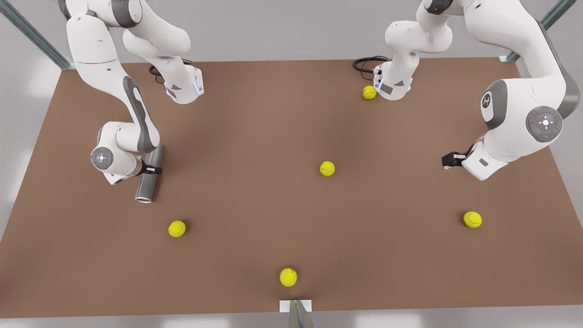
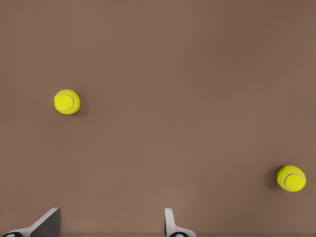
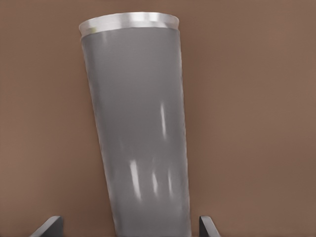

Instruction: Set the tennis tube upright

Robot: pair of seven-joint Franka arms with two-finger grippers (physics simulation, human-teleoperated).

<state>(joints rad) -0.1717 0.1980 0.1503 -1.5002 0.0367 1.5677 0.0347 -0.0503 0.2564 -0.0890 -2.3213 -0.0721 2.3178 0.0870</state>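
My right gripper (image 1: 151,170) sits at the front view's left, and its jaws are open astride the middle of the tennis tube (image 1: 150,173), one black finger on each side of the dark grey barrel. The tube lies nearly flat, close to the brown desk (image 1: 255,136); whether it touches the surface I cannot tell. Its lighter rim points toward the desk's near edge. From my right wrist the tennis tube (image 3: 140,143) runs lengthwise away from the camera, slightly slanted, its pale rim at the far end, with my fingertips (image 3: 47,226) flanking it on both sides.

Taking the tube as the landmark: one tennis ball (image 1: 176,228) lies near the tube's rim end, toward the near edge of the desk. Another ball (image 1: 288,277) rests farther to the front view's right of the tube, beside the near edge. A third ball (image 1: 327,168) lies at about the tube's own depth, well apart from it, mid-desk. A fourth ball (image 1: 369,92) sits far beyond the tube, by an arm's base. A fifth ball (image 1: 472,219) lies farthest from the tube.

My left gripper (image 1: 447,160) waits above the desk, well apart from the tube, jaws spread wide and holding nothing; from that wrist my fingertips (image 2: 170,222) stand apart over bare desk with two balls (image 2: 66,101) (image 2: 291,178) ahead.
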